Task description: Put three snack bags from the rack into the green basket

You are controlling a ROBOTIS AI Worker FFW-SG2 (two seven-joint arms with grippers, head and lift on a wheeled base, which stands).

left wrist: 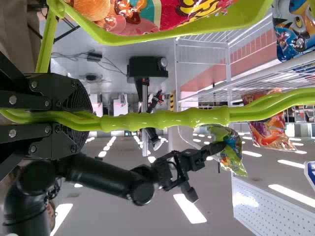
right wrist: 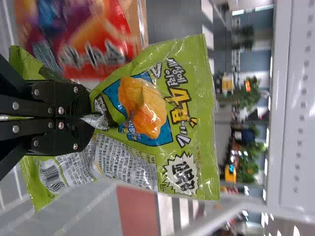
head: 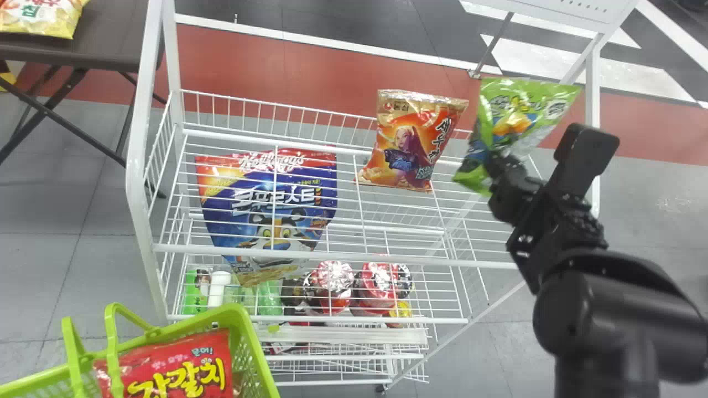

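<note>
My right gripper [head: 500,166] is over the right end of the rack [head: 387,257], shut on a green snack bag [head: 511,119]. In the right wrist view, the gripper [right wrist: 91,115] pinches the green bag [right wrist: 189,118] and creases its middle. An orange snack bag [head: 412,141] stands on the top shelf to its left, and a blue cereal bag [head: 271,204] is farther left. At the lower left is the green basket [head: 249,342], with a red snack bag [head: 177,370] inside. In the left wrist view, my left gripper [left wrist: 86,118] is shut on the basket's handle [left wrist: 167,119].
Cups and small packages [head: 332,282] stand on the rack's lower shelf. A dark table [head: 83,47] with a yellow bag [head: 41,16] is at the back left. White rack posts [head: 135,149] rise at both sides, with a perforated panel [head: 575,11] at the back right.
</note>
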